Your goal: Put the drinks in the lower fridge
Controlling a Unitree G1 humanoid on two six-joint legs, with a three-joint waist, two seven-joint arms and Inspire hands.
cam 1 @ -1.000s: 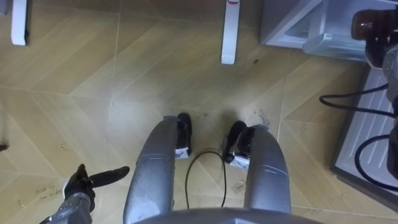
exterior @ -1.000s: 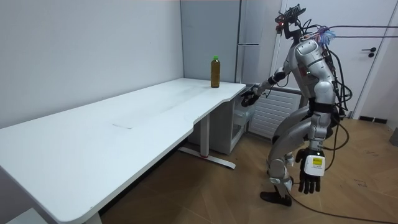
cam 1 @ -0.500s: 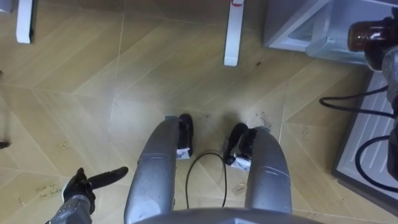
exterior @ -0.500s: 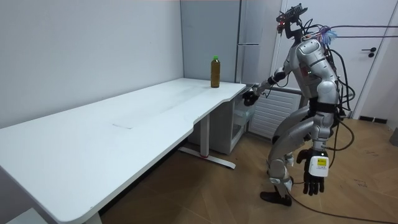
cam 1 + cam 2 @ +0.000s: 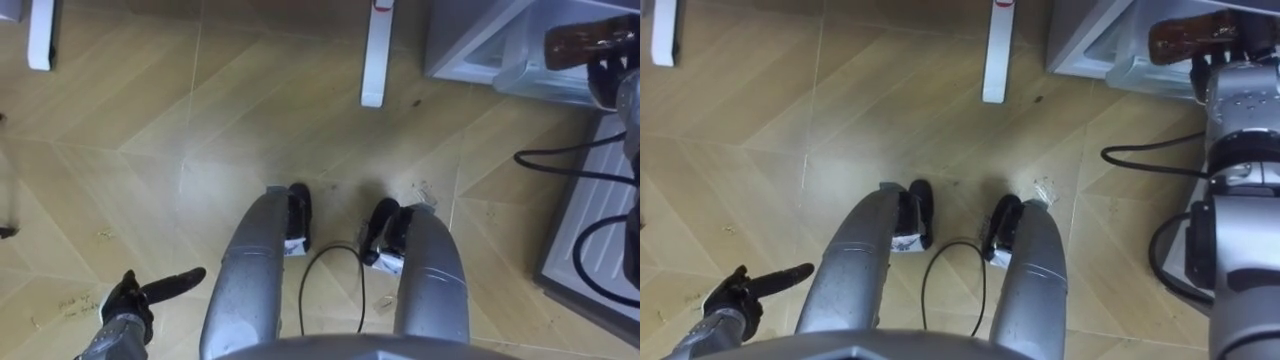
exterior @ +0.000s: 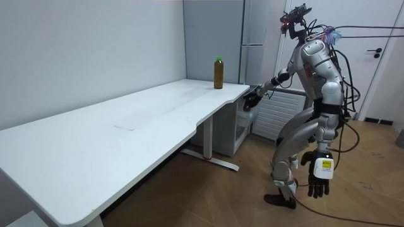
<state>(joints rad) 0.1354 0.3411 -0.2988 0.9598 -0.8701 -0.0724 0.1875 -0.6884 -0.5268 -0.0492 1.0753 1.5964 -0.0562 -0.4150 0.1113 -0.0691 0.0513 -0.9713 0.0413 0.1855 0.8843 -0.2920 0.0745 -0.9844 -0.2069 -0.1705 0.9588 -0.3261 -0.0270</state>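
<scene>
Brown bottle (image 5: 575, 40): upper right of the left eye view, lying roughly level at the mouth of the open lower fridge (image 5: 450, 40), not yet set inside. Right hand (image 5: 610, 72): dark fingers curled round the bottle's end, with the arm reaching forward, apparently to slide the drink in sideways. Left hand (image 5: 128, 297): lower left, holding nothing, fingers relaxed with one stretched straight; in the room view it hangs by the thigh, out of the way of the work. Green-capped bottle (image 6: 218, 72): upright on the far corner of the white table (image 6: 126, 126), near the fridge, presumably next to go in. Robot: stands on the wooden floor (image 5: 150, 120) beside the table's end, facing the table with knees slightly bent.
</scene>
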